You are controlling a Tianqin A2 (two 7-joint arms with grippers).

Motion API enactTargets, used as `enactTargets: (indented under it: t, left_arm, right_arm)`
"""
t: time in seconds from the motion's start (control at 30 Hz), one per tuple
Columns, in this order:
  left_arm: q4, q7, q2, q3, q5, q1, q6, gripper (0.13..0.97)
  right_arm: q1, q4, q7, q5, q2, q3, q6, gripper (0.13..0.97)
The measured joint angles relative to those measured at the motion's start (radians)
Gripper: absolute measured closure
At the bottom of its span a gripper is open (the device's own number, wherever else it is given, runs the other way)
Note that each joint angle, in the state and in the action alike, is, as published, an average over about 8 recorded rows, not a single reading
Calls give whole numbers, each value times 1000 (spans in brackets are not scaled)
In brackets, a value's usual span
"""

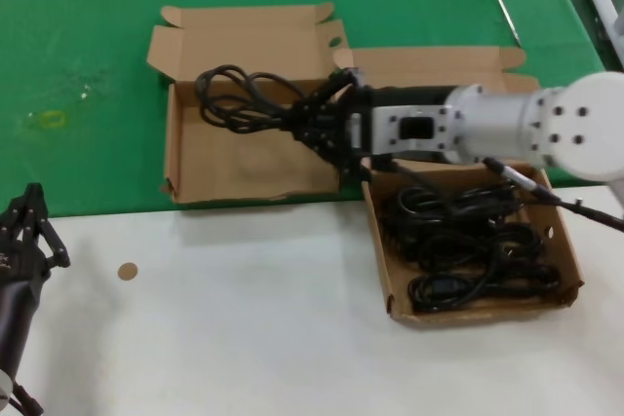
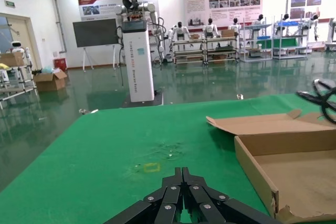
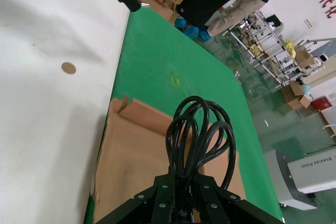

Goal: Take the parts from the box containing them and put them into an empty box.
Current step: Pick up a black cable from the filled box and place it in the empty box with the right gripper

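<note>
Right pincer [image 1: 310, 124] clamped on a cable bundle [image 1: 237, 97], held above the empty box [image 1: 234, 168]. Transfer step under way; next likely lowering and releasing. Remaining cables [image 1: 468, 245] in source box [image 1: 570, 260] at right. Left pincer [image 1: 29, 231] parked, closed.

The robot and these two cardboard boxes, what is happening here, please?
The right gripper holds one coiled black cable above the empty box on the green cloth. It is not yet released. More cables lie in the other box on the robot's right side. The left gripper waits at the near left edge of the table and holds nothing.
</note>
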Motion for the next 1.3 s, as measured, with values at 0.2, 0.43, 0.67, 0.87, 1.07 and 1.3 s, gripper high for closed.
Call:
enactTargets:
  t: [0.2,0.43,0.67,0.87,1.07,1.3]
  left_arm:
    - [0,0,0,0,0,0,0,945]
    - [0,0,0,0,0,0,0,945]
    - [0,0,0,0,0,0,0,945]
    - [0,-1,0,0,0,0,0,945]
    - [0,-1,0,0,0,0,0,945]
    - [0,-1,0,0,1,0,0,945]
  right_arm:
    - [24,-80,-12,-33,-70,-22,37,898]
    - [46,-187,-66,-49,-134,-38,87,898]
    - [61,-271,-128,-50,-176,-42,136,899]
    - [71,-325,-172,-38,-201,-39,165,894]
    - [78,-348,-186,-35,-214,-38,180,880]
    - [77,-351,-187,-36,-218,-38,186,813]
